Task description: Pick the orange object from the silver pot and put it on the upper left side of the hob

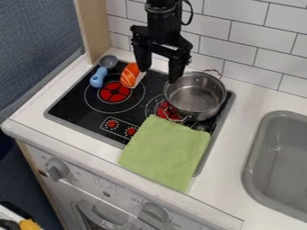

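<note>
The white worktop (244, 148) spreads beneath and around everything, with a tiled wall (255, 38) behind the jaws (158, 76). Set into it, the black hob (75, 105) lies below them, and the grey sink (282, 157) is well off to their right. A green cloth (165, 150) lies nearer the camera, over the hob's front edge. Just right of the jaws stands the silver pot (195, 96), its rim close to the right-hand finger, so I would keep any sideways move away from it. The jaws are spread, with nothing between them. The orange object (129, 75) is out of the pot, on the hob's upper left, just left of the jaws, its long axis running roughly up the view. The placing looks done; a straight lift seems best. Further left lies a blue-handled spoon (98, 78).
</note>
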You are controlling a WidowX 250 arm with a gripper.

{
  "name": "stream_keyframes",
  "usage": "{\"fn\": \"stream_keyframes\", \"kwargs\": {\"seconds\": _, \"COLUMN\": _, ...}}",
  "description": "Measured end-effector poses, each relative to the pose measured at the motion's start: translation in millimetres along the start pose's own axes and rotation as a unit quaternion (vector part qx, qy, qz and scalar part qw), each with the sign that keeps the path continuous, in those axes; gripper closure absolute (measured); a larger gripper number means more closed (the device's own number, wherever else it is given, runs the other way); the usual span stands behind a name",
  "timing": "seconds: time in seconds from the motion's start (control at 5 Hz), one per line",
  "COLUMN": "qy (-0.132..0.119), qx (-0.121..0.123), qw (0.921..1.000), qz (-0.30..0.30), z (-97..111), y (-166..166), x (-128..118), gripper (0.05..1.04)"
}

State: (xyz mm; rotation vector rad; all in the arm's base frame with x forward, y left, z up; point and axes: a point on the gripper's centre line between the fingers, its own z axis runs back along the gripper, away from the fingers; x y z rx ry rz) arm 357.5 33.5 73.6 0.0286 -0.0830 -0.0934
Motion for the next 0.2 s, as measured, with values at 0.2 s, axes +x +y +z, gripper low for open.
{"fn": "stream_keyframes", "kwargs": {"seconds": 0.2, "qy": 0.001, "qx": 0.0, "qw": 1.0, "qz": 0.0, "z": 0.0, "y": 0.0, "x": -0.2, "gripper": 0.083}}
